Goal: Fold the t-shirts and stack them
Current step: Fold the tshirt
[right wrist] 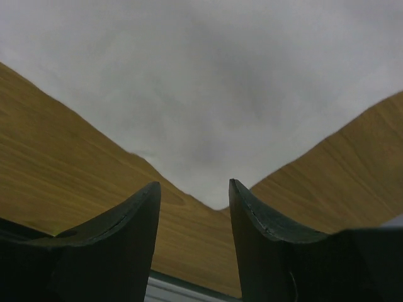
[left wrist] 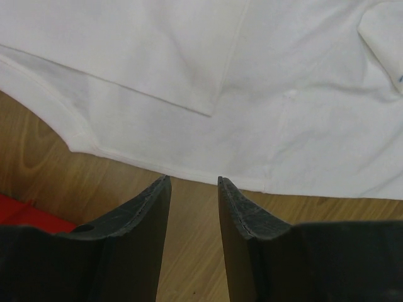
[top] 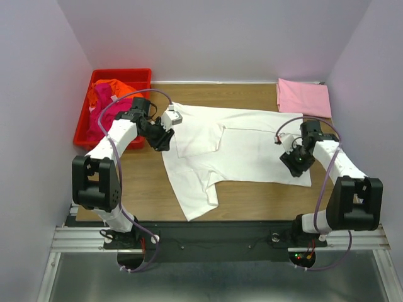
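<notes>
A large white t-shirt [top: 239, 145] lies spread on the wooden table, partly folded, with no red print showing. My left gripper [top: 161, 138] is open and empty at the shirt's left edge; in the left wrist view [left wrist: 194, 182] its tips hover over bare wood just short of the white hem [left wrist: 189, 171]. My right gripper [top: 296, 161] is open and empty at the shirt's near right corner; that corner [right wrist: 214, 198] points between its tips [right wrist: 195, 189]. A pale pink t-shirt [top: 303, 97] lies folded at the back right. Orange [top: 106, 92] and magenta [top: 98, 121] t-shirts lie crumpled in the bin.
A red plastic bin [top: 123, 72] stands at the back left, close behind my left arm. Grey walls enclose the table on three sides. Bare wood shows to the left of the white shirt [left wrist: 38, 151] and along the front edge [top: 264, 201].
</notes>
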Controlling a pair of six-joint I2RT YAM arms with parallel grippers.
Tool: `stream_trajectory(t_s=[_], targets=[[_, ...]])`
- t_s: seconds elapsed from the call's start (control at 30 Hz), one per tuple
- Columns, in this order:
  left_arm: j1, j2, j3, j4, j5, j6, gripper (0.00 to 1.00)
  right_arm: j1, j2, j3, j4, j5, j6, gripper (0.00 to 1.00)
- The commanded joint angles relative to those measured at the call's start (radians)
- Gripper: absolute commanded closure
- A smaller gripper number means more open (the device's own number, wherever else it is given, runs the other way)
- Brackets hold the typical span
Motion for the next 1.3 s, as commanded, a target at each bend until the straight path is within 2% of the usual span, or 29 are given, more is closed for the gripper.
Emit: stream_trajectory(t_s=[0.0,0.33,0.7,0.87,0.9,0.93,1.0,1.27], targets=[[-0.002,-0.057,-0.042,-0.016,0.033,0.052,0.53,-0.050,-0.062,-0.042,-0.007,0.081,-0.126,0.47],[-0.002,-0.070,-0.085,-0.019,0.055,0.077,0.52,-0.071,-0.007,-0.125,0.033,0.121,-0.170,0.47],[-0.028,-0.073,-0.134,-0.034,0.039,0.118,0.48,-0.085,0.039,-0.232,0.191,0.140,-0.190,0.48],[-0.086,-0.106,-0.203,0.018,-0.031,0.121,0.49,-0.088,0.026,-0.247,0.216,0.140,-0.198,0.64],[-0.104,-0.108,-0.220,0.025,-0.039,0.121,0.50,-0.088,0.024,-0.246,0.216,0.140,-0.198,0.73],[-0.117,-0.111,-0.227,0.044,-0.053,0.114,0.51,-0.088,0.021,-0.238,0.217,0.140,-0.198,0.89],[-0.140,-0.109,-0.240,0.055,-0.062,0.105,0.52,-0.090,0.012,-0.225,0.216,0.140,-0.187,0.99],[-0.149,-0.103,-0.237,0.070,-0.051,0.086,0.58,-0.090,-0.037,-0.108,0.161,0.118,-0.184,0.99]])
